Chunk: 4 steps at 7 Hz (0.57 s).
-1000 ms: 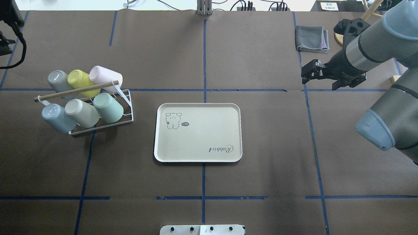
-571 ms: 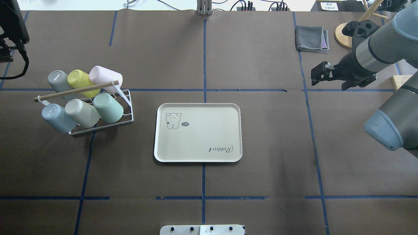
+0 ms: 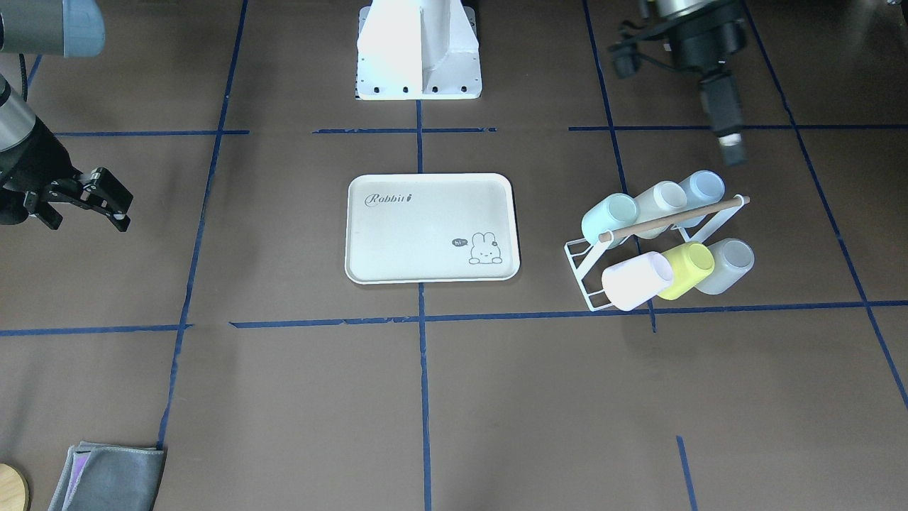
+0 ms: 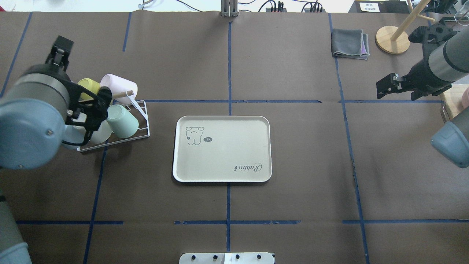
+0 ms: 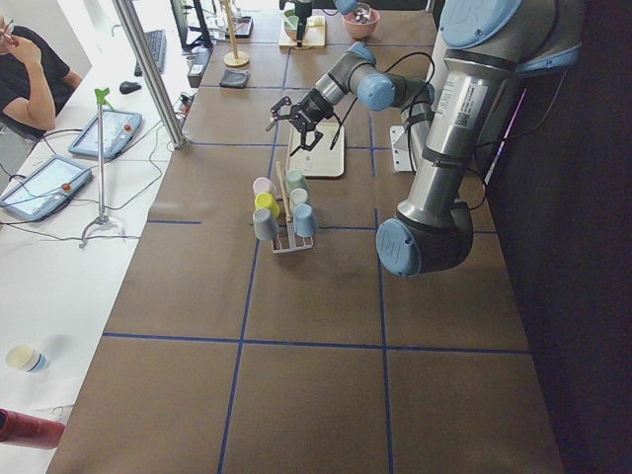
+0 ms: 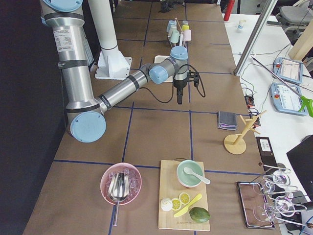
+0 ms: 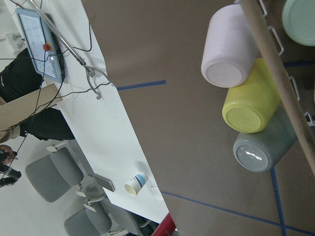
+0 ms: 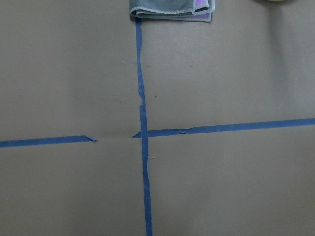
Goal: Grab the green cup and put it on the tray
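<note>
On the wire rack (image 4: 147, 123): the green cup (image 4: 124, 121) is lying tilted in the row nearer the robot, at the end closest to the tray (image 4: 223, 161). In the overhead view the rack is sitting at 9 o'clock of the tray, apart from it.
Cup neighbours: a beige cup (image 3: 660, 200) is sitting just beside it at 9 o'clock. The pink cup (image 4: 121, 86) and the wooden rod (image 3: 674, 216) are lying at 12 o'clock.
Cup handling: it is looking like plain moulded plastic, so probably light, stiff, smooth and a bit slippery, not fragile.
Grip spot: the side wall facing the tray is standing free. Best guess is fingers across the body near the base, then sliding it out along its tilt, clear of the rod.
Left gripper (image 3: 729, 145): it is hanging above the rack and touching nothing visible. I cannot tell its spread, as no fingers are showing in the wrist view.
Right gripper (image 3: 122, 211): it is hovering at 3 o'clock of the tray, well apart, fingers spread wide and gripping nothing.
Tray: it is lying flat mid-table, green cup not yet on it.
</note>
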{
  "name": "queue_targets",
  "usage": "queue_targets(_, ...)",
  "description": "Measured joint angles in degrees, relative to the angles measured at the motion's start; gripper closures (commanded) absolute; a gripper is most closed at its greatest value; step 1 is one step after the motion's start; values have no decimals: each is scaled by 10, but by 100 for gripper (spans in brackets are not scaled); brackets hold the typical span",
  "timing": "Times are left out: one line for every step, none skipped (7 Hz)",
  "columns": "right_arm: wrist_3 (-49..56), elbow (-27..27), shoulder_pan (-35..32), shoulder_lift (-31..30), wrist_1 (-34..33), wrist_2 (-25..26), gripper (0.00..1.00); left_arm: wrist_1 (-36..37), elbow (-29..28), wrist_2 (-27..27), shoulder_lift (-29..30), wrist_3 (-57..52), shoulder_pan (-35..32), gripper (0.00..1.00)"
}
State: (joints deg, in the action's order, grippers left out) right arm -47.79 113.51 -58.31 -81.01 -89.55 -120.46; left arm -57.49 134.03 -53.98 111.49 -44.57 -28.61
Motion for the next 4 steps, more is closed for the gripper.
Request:
queue_targets(3, -2, 0, -2, 0, 1, 0, 32, -3, 36, 8, -1, 47, 7)
queue_targets(3, -5, 0, -2, 1, 1, 0, 48, -10, 62, 6, -2, 80, 1)
queue_targets(3, -7, 0, -2, 1, 1, 0, 59, -25, 86, 2, -1, 105, 1)
queue_targets(3, -9, 0, -3, 1, 1, 0, 64, -40, 98, 0, -1, 124, 1)
